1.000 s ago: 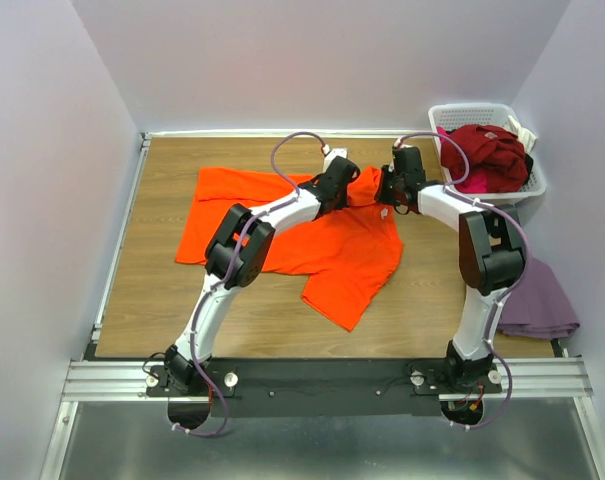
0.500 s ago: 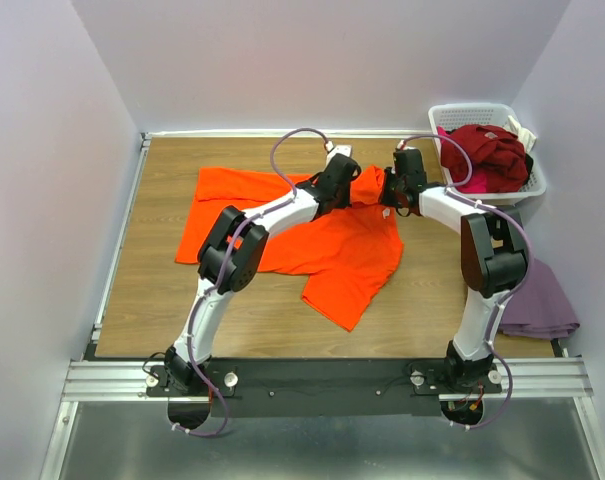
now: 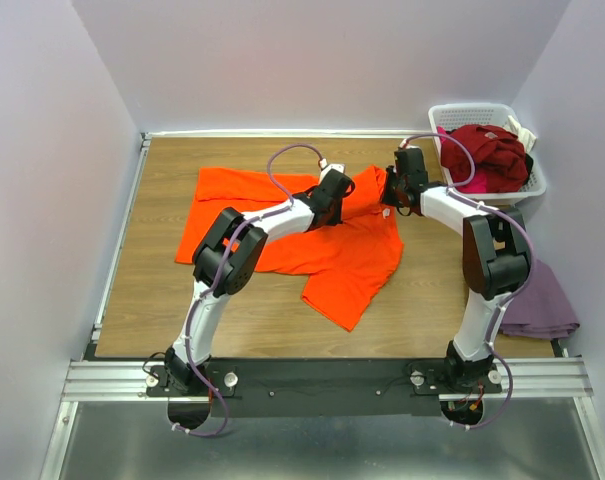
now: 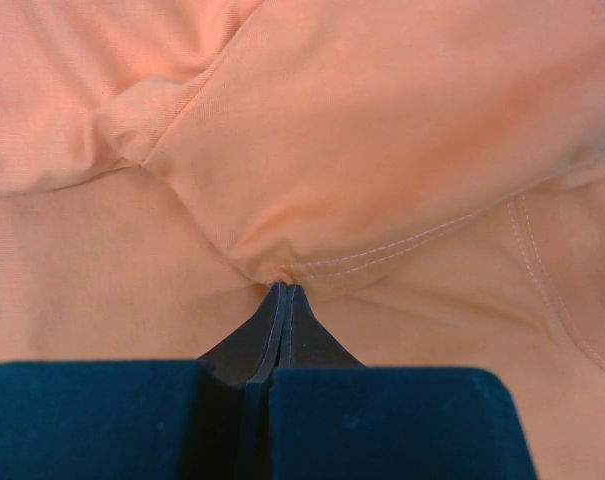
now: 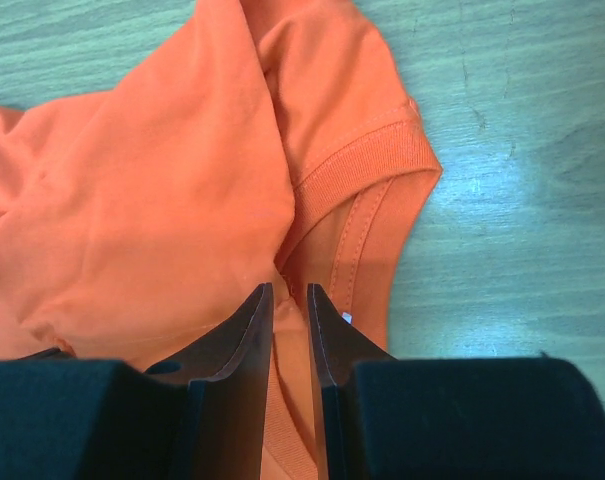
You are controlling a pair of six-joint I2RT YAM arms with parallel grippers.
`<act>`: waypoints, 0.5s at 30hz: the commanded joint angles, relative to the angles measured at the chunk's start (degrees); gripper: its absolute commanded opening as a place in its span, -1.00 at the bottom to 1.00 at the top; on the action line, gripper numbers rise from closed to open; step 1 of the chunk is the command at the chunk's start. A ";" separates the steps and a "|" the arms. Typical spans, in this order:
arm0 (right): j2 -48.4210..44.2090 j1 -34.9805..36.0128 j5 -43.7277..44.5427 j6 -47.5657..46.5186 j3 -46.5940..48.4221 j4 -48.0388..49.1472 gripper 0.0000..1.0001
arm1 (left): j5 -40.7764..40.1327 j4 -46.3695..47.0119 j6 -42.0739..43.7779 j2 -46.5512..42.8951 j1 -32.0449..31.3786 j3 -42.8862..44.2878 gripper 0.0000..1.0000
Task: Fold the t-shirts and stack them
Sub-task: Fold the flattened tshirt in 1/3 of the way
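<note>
The bright orange t-shirt (image 3: 332, 250) lies spread on the wooden table, bunched up at its far right end between the two grippers. My left gripper (image 3: 352, 193) is shut on a pinch of the orange fabric (image 4: 382, 130), its jaws (image 4: 285, 287) pressed together beside a stitched seam. My right gripper (image 3: 387, 193) is shut on a fold of the same shirt (image 5: 162, 190), with orange cloth filling the narrow gap between its jaws (image 5: 290, 290). A ribbed hem (image 5: 367, 155) lies just beyond its fingertips. The two grippers sit close together, facing each other.
A white slatted basket (image 3: 472, 108) at the far right corner holds a dark red t-shirt (image 3: 487, 150) and some pink cloth (image 3: 472, 182). A mauve-purple t-shirt (image 3: 537, 295) lies at the table's right edge near the right arm. Bare wood (image 5: 522, 150) shows beside the orange hem.
My left gripper has shifted slightly left and toward me with the fabric. The orange cloth between the grippers has been drawn out wider. The right gripper has barely moved.
</note>
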 commanded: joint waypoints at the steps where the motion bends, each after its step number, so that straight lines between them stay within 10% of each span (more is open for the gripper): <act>1: -0.60 0.37 0.96 1.50 0.57 -1.39 -0.43 | 1.02 -0.56 0.14 -1.58 -0.55 -1.32 -1.00; 15: 3.35 0.37 -3.87 2.12 2.51 -2.09 -0.37 | 2.34 0.14 2.95 -3.78 -0.64 -3.35 -1.00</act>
